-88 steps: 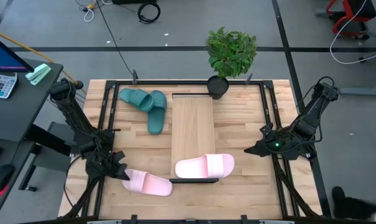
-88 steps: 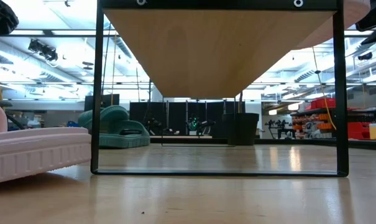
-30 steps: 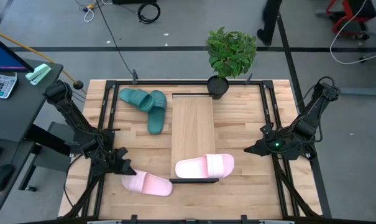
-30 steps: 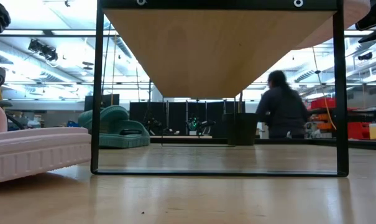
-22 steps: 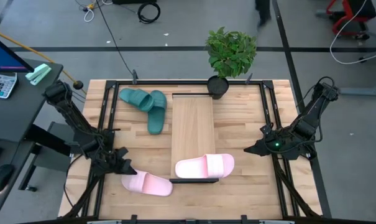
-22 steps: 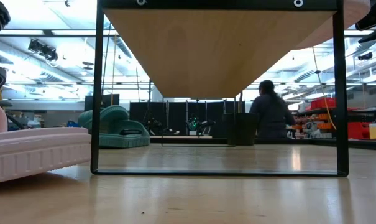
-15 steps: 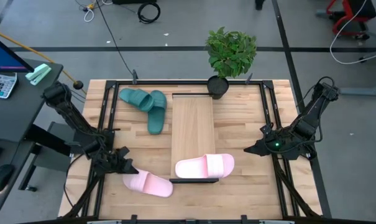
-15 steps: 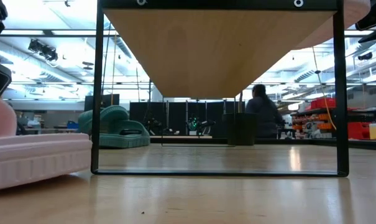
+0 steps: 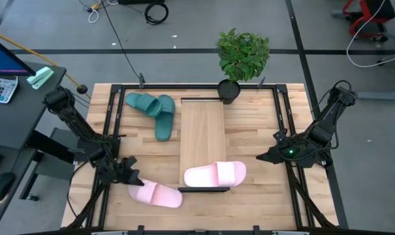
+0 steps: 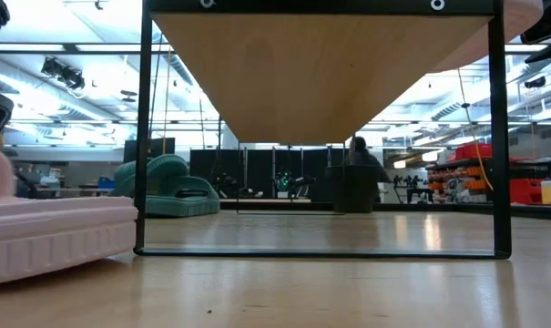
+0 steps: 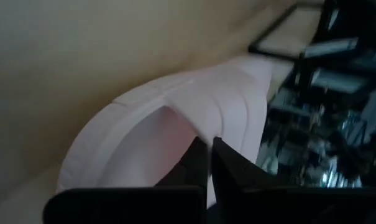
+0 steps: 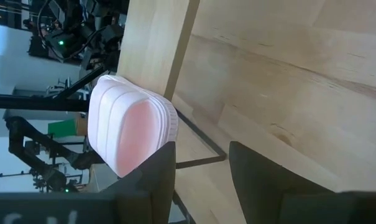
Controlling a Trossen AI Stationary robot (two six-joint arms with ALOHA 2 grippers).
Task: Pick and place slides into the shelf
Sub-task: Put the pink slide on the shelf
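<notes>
My left gripper (image 9: pixel 129 176) is at the table's near left and is shut on a light pink slide (image 9: pixel 157 193), also seen in the low view (image 10: pixel 56 232). A second pink slide (image 9: pixel 215 174) lies sole-down across the near end of the shelf (image 9: pixel 202 130), a long light wood board. Two dark teal slides (image 9: pixel 153 108) lie together at the far left, one partly overlapping the other. My right gripper (image 9: pixel 264 156) waits open at the table's right, level with the shelf's near end. My left gripper pinches the edge of the pink slide's wide strap (image 11: pixel 200 124) between its two fingers (image 11: pixel 228 171), which come slanting down from the table's left. The slide lies lengthwise toward the table's right. Whether its sole (image 10: pixel 66 255) still touches the table, I cannot tell.
A potted plant (image 9: pixel 241 55) stands at the shelf's far end. A dark metal frame (image 9: pixel 112 130) runs along the table's left, far and right sides. A person (image 10: pixel 362 164) moves in the room behind. Bare tabletop (image 9: pixel 256 124) lies right of the shelf.
My left gripper has moved a little toward the table's right and near edge, still shut, and has dragged the pink slide with it; the slide now sits slightly nearer and more slanted. In the room behind, a person has walked leftward.
</notes>
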